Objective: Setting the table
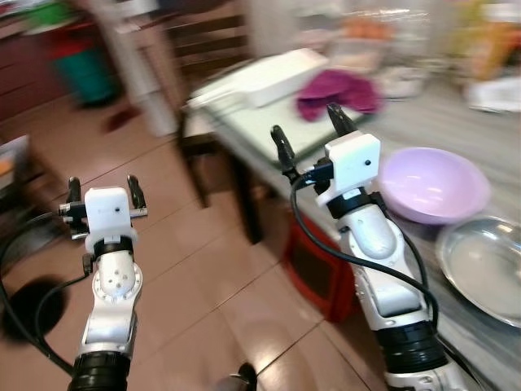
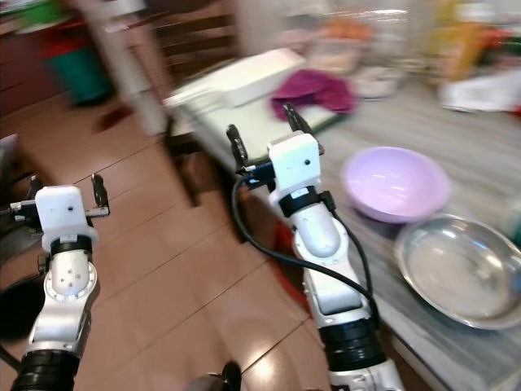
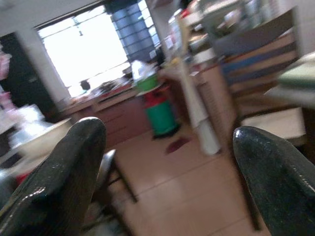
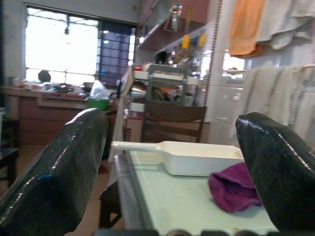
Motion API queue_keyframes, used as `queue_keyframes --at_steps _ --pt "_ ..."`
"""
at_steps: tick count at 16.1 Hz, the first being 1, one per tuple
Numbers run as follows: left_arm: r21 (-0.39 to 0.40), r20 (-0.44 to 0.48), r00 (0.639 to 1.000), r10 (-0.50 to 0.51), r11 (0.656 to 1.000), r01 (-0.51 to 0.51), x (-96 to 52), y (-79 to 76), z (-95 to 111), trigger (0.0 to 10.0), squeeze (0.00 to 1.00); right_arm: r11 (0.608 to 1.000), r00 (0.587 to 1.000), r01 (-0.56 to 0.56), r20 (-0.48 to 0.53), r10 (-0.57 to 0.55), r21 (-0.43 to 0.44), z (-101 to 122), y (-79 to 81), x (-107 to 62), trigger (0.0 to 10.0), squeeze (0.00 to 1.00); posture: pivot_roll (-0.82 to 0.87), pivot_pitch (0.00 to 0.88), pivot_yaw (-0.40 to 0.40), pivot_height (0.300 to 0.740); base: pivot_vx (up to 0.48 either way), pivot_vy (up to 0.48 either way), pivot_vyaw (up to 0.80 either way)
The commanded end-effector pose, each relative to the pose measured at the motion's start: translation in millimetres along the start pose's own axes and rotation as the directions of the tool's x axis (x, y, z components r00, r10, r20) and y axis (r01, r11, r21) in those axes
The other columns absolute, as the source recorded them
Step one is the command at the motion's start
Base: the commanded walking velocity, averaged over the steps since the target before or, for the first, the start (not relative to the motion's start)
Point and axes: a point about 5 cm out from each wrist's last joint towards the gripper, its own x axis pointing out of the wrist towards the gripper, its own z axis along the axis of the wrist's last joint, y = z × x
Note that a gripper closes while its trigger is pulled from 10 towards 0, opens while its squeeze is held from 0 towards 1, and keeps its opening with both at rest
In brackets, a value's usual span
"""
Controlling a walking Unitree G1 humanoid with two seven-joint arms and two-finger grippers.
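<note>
Two silver arms reach forward. The right gripper [image 1: 312,130] hovers with fingers spread apart, grasping nothing, at the near edge of a grey table [image 1: 456,114]. Just beside its wrist, on the table, sits a lilac bowl [image 1: 434,184], with a steel plate [image 1: 487,267] close to it. Farther along lie a purple cloth [image 1: 336,91] and a white tray [image 1: 264,76]. The left gripper [image 1: 103,188], also spread and empty, hangs over the tiled floor [image 1: 187,269].

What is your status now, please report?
Left gripper open, empty, over floor. Right gripper open, empty, at table edge. Purple bowl and steel plate untouched. Nothing blocking.
</note>
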Motion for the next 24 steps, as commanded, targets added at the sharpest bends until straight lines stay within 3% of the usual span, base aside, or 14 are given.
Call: queue_keyframes --at_steps 1,8,11,14,15,16,17,19,20,21,24 --pt "0.036 -0.036 0.999 0.008 0.999 -0.006 -4.6 1.4 -12 10.0 0.0 1.0 1.0 0.01 -0.011 -0.01 0.017 -5 2.6 -1.0 10.0 0.0 -0.08 0.09 0.102 0.74 0.0 0.0 0.79" --pt "0.106 -0.104 0.994 0.033 0.994 -0.022 -16.8 8.2 -41 10.0 0.0 0.997 0.994 0.061 -0.09 -0.056 0.055 -30 4.1 -10.3 10.0 0.0 -0.08 0.068 0.099 0.74 0.0 0.0 0.79" --pt "0.12 -0.204 0.978 0.032 0.993 -0.007 -23.2 11.5 -62 10.0 0.0 0.994 0.984 0.095 -0.158 -0.085 0.059 -50 2.6 -20.8 10.0 0.0 -0.07 0.056 0.099 0.74 0.0 0.0 0.8" --pt "0.16 -0.306 0.952 -0.012 0.985 0.064 -40.0 9.5 -86 10.0 0.0 0.981 0.939 0.174 -0.314 -0.139 0.086 -86 -1.3 -42.0 10.0 0.0 -0.07 0.052 0.091 0.74 0.0 0.0 0.27" --pt "0.05 -0.402 0.908 -0.119 0.987 0.152 -48.8 1.5 -97 10.0 0.0 0.994 0.94 0.104 -0.328 -0.091 0.023 -93 4.1 -47.0 10.0 0.0 -0.07 0.048 0.086 0.74 0.0 0.0 0.0" --pt "-0.035 -0.478 0.853 -0.211 0.975 0.221 -63.1 -7.4 -109 10.0 0.0 0.992 0.908 0.124 -0.405 -0.106 0.018 -110 5.2 -61.3 10.0 0.0 -0.06 0.045 0.079 0.74 0.0 0.0 0.0" --pt "-0.047 -0.494 0.84 -0.224 0.972 0.232 -66.3 -9.2 -112 10.0 0.0 0.99 0.899 0.136 -0.424 -0.111 0.029 -115 5.4 -64.8 10.0 0.0 -0.06 0.045 0.079 0.74 0.0 0.0 0.0" --pt "-0.017 -0.596 0.746 -0.298 0.933 0.359 -93.6 -17.2 -131 10.0 0.0 0.982 0.768 0.189 -0.626 -0.134 0.021 -151 6.0 -100.3 10.0 0.0 -0.06 0.035 0.063 0.74 0.0 0.0 0.0" --pt "-0.012 -0.618 0.726 -0.302 0.927 0.376 -99.0 -17.4 -135 10.0 0.0 0.979 0.73 0.201 -0.669 -0.141 0.013 -158 6.0 -108.6 10.0 0.0 -0.06 0.035 0.061 0.74 0.0 0.0 0.0" --pt "-0.062 -0.698 0.615 -0.366 0.887 0.458 -121.2 -19.5 -148 10.0 0.0 0.972 0.587 0.233 -0.795 -0.15 -0.011 -178 6.7 -141.6 10.0 0.0 -0.06 0.028 0.049 0.74 0.0 0.0 0.0" --pt "-0.069 -0.771 0.525 -0.361 0.867 0.494 -138.0 -15.4 -158 10.0 0.0 0.971 0.442 0.226 -0.881 -0.168 -0.072 -190 4.7 -179.2 10.0 0.0 -0.04 0.015 0.024 0.74 0.0 0.0 0.0"
